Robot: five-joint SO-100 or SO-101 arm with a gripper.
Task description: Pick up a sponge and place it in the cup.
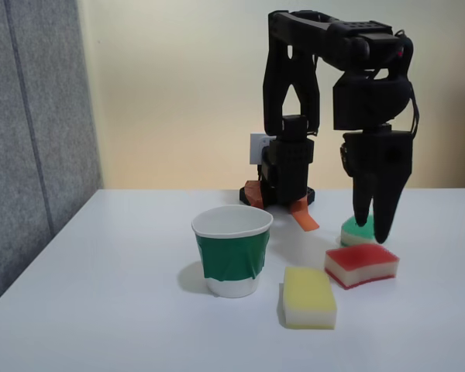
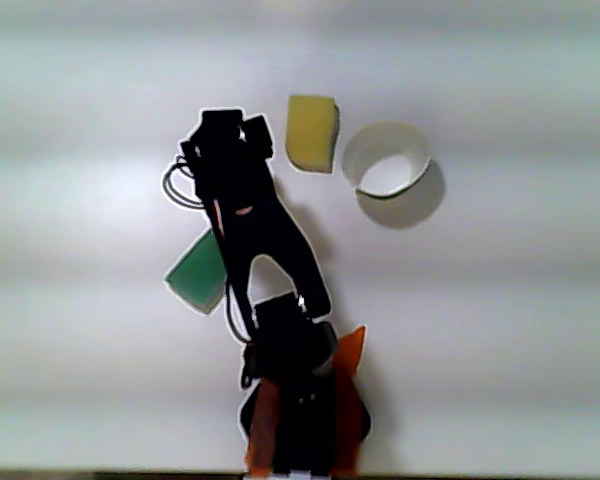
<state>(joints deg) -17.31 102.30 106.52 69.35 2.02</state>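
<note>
The counter [image 1: 124, 310] was a plain white surface, matte and evenly lit, with soft shadows under each object. Behind it in the fixed view rose a pale cream wall [image 1: 178, 85], and a grey fabric partition [image 1: 31, 124] closed off the left side.

The black arm [image 1: 294, 101] stood at the back of the counter, its base fixed down with orange tape [image 1: 304, 215]. Its gripper [image 1: 373, 229] pointed straight down, the two fingers [image 1: 387, 209] slightly spread and holding nothing, their tips just above the back edge of the red-topped sponge [image 1: 362, 264].

That sponge lay flat on the counter, right of the cup [image 1: 232, 252] and apart from it. The cup stood upright, white paper with a green band, its mouth open. A yellow-topped sponge [image 1: 308, 297] lay between cup and red sponge, nearer the camera. A green-topped sponge [image 1: 357, 229] sat behind the red one, partly hidden by the fingers.

In the view from above, the arm [image 2: 250, 220] covered the red sponge; the yellow sponge [image 2: 312, 132] lay just beside the cup [image 2: 390, 172], and the green sponge [image 2: 198, 270] lay on the arm's other side.
</note>
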